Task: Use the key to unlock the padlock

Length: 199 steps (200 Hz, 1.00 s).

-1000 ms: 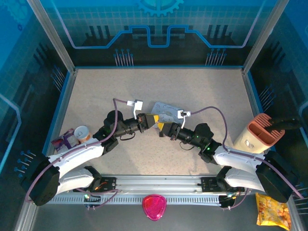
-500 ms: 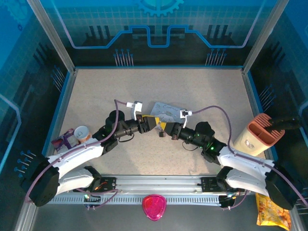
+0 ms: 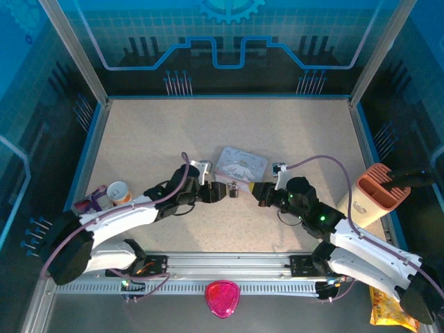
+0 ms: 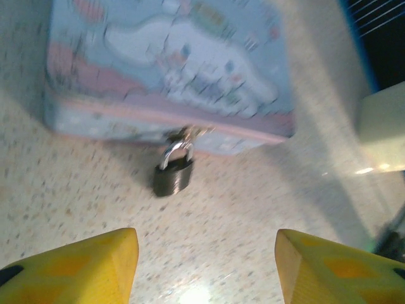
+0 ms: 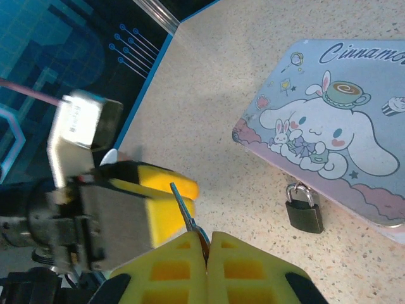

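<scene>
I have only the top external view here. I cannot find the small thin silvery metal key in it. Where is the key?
Observer: The right wrist view shows the right gripper shut on the key. Its blade sticks out between the yellow pads.
Operator: And the small dark-grey metal padlock, is it lying loose?
Observer: No. In the right wrist view its shackle passes through a loop on the edge of the pale blue cartoon-printed rectangular tin.
Operator: Does the left gripper hold it?
Observer: No. The left wrist view shows that gripper open, with the padlock ahead of its yellow fingers and apart from them.
</scene>
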Motion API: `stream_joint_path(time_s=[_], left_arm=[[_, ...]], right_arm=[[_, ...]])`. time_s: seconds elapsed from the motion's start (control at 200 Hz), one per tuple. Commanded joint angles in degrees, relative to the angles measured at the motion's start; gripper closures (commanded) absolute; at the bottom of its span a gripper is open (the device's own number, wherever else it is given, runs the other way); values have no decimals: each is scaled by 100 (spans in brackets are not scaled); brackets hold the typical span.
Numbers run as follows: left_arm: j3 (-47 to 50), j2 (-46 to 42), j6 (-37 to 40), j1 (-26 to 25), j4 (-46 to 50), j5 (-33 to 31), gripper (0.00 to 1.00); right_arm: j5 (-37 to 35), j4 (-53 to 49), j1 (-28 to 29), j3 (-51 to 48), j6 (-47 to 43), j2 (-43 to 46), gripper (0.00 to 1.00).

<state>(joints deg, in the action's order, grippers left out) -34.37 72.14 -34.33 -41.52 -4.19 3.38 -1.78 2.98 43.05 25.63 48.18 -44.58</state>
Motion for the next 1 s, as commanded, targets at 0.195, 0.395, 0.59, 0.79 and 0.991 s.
stream_joint_path(time_s=[0.195, 0.395, 0.59, 0.79, 0.991], left_arm=[[-668, 1401, -21, -332, 95, -500, 40], [-1232, 2125, 123, -610, 230, -849, 40], [-1680, 2650, 107, -804, 447, -1582, 41], [-2150, 3183, -261, -932, 818, -2000, 49], [-2210, 3265, -377, -981, 867, -2091, 63]], right_arm=[[-60, -70, -75, -205, -148, -53, 100], [-109, -144, -79, -268, -184, 109, 100], [-138, -210, -113, -349, -175, 290, 100], [-81, -175, -148, -383, -168, 300, 100], [-76, -265, -204, -367, -197, 244, 100]])
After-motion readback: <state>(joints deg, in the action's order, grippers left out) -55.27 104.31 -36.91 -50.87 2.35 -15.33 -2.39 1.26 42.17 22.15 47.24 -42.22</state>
